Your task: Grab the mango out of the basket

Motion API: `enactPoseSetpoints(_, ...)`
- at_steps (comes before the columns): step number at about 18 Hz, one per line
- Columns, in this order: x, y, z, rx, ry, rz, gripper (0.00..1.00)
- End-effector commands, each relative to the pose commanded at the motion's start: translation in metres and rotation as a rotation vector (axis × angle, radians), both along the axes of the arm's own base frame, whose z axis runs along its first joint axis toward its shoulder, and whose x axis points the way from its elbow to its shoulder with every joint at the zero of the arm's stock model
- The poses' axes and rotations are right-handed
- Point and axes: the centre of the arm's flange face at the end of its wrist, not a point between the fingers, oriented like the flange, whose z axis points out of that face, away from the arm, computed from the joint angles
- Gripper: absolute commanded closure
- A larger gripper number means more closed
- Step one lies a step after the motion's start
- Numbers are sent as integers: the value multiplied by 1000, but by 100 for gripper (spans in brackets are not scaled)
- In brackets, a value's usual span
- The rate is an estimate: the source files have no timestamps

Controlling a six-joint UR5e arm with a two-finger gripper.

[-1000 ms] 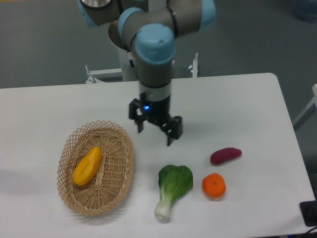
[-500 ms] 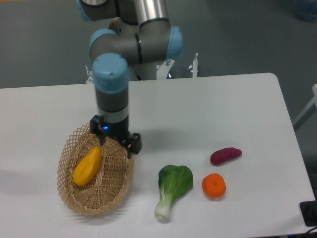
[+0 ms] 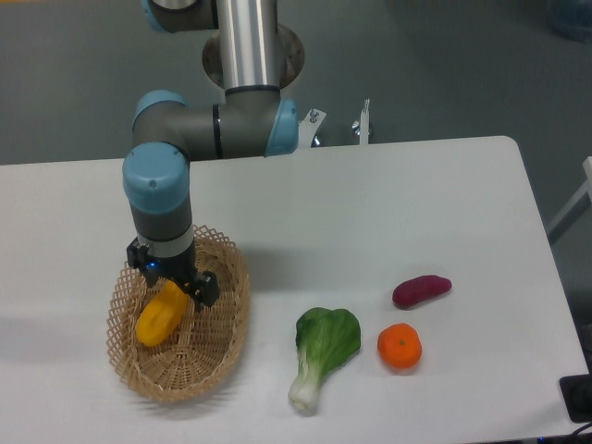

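Wicker, light tan: oval shallow woven basket (image 3: 215, 356) with open lattice rim, lying at 8 o'clock on the white desk (image 3: 388, 203). Contents: 1 smooth yellow-orange oblong mango (image 3: 159, 314), resting in the basket's left half.

Change logged: over the last 1 second the black two-finger gripper (image 3: 172, 280) has travelled from mid-desk toward 9 o'clock and now sits directly above the mango's upper end, jaws spread and empty, 1 finger to each side. Judgement: approach is essentially complete; descent and closure remain.

Orientation: mango's long axis runs roughly 1 o'clock to 7 o'clock, upper tapered end partly hidden under the gripper, lower end pointing toward 7 o'clock. Jaws appear set across that axis, which suits a grip on the narrow width.
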Motion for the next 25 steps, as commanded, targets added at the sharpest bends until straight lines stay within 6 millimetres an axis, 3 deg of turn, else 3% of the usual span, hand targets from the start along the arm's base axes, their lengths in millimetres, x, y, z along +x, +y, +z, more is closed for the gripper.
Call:
enactPoseSetpoints(11, -1, 3, -22, -33, 9, -4, 0)
enactPoseSetpoints(14, 1, 3, -21, -32, 10, -7, 35)
enactPoseSetpoints(16, 6, 4, -19, -29, 12, -18, 52)
enactPoseSetpoints(21, 5, 5, -14, -20, 17, -21, 72)
enactPoseSetpoints(25, 5, 6, -9, -11, 21, -22, 75)
